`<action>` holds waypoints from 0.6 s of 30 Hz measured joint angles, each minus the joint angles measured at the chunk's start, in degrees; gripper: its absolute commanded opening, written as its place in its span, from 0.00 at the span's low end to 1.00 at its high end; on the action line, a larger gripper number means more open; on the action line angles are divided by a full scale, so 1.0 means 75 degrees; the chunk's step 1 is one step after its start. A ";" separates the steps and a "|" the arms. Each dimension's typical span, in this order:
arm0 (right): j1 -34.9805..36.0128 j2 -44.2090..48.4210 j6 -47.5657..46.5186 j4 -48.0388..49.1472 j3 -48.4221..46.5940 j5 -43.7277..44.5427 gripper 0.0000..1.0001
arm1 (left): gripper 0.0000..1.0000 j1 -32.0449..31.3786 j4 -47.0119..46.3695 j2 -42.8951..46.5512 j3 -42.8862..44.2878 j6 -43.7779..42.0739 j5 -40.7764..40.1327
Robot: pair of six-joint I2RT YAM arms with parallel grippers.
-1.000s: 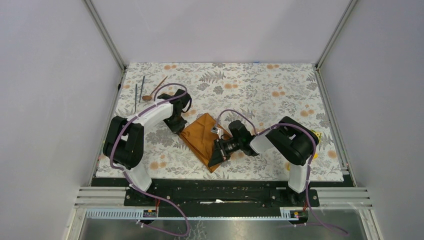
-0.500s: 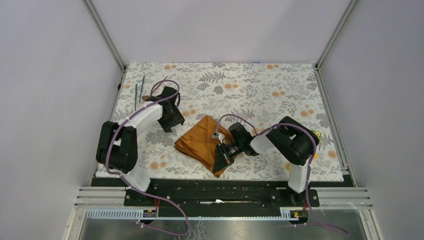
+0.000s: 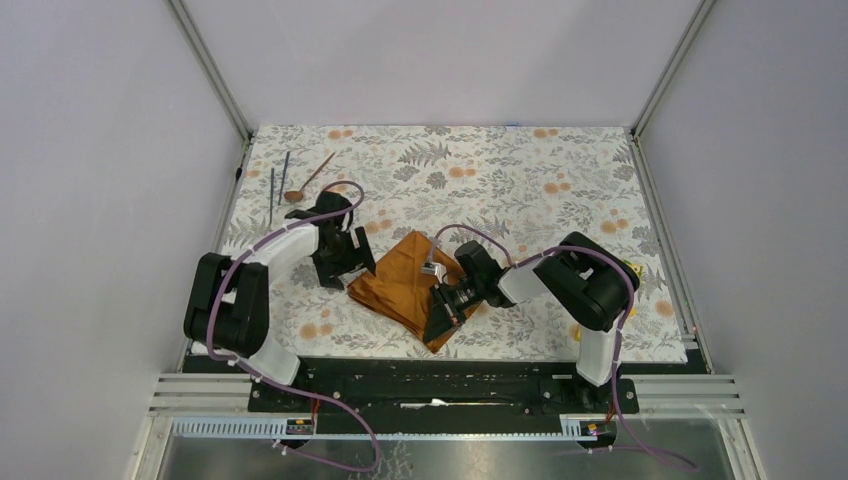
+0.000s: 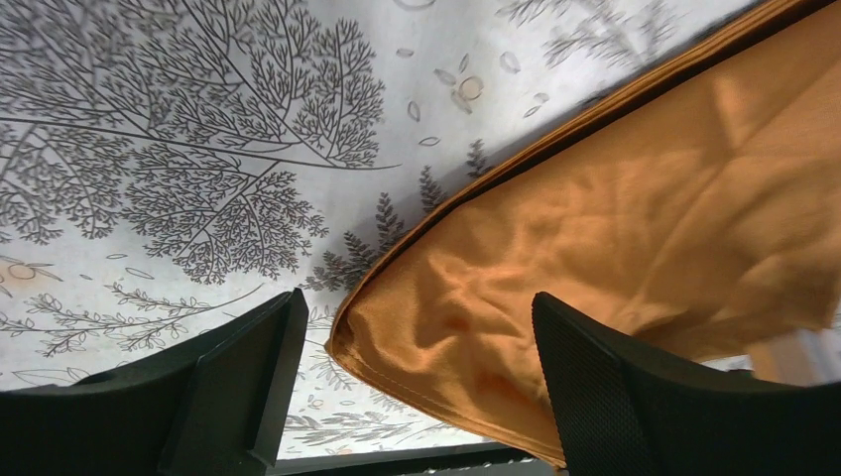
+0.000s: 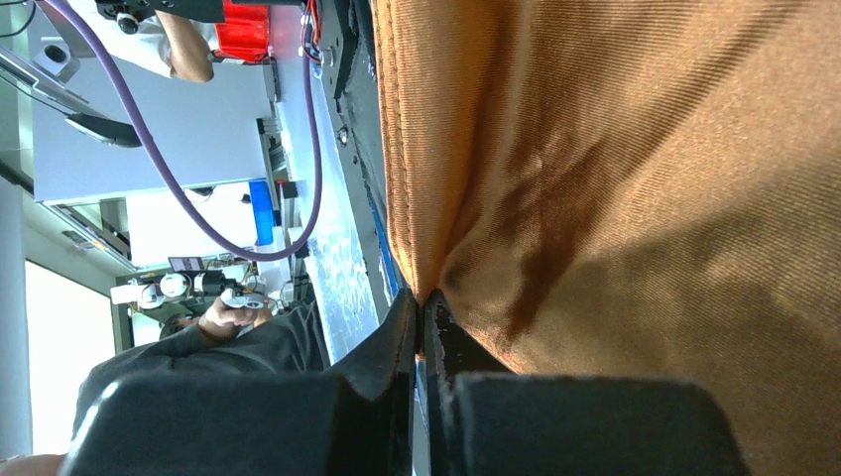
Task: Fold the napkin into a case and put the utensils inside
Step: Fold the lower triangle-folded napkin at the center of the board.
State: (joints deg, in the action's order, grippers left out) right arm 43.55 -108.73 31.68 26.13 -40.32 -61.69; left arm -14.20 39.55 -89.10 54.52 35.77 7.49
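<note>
Left fingers [image 3: 345, 262] stand spread just beside the napkin's [image 3: 400, 285] left corner in the top view. The right fingers [image 3: 441, 318] pinch the napkin's near edge. The spoon [image 3: 308, 178] and two dark rods [image 3: 278, 185] lie well left of and beyond the napkin on the floral tablecloth [image 3: 520, 190].

From the left wrist, the napkin's corner lies between the parted fingers, ungripped.

From the right wrist, the fingers are clenched on a napkin fold.

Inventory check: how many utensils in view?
3, all far-left on the tablecloth: copper spoon, dark rod beside it, second rod further left. Anything under the napkin wouldn't show.
</note>
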 measured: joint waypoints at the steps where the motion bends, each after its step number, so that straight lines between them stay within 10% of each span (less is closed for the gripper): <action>1: 0.0000 0.0012 -0.0009 -0.0012 -0.0009 -0.0009 0.00 | 0.86 -0.0006 0.0015 -0.0119 -0.0035 -0.0096 0.0023; 18: 0.0000 0.0204 -0.0108 -0.0093 -0.0017 -0.0064 0.00 | 0.61 -0.0006 -0.0495 -0.0411 -0.0338 -0.0224 0.0326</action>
State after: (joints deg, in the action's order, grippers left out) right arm 43.55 -107.20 30.87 25.43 -40.45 -62.17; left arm -14.24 35.83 -92.18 51.99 34.09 9.93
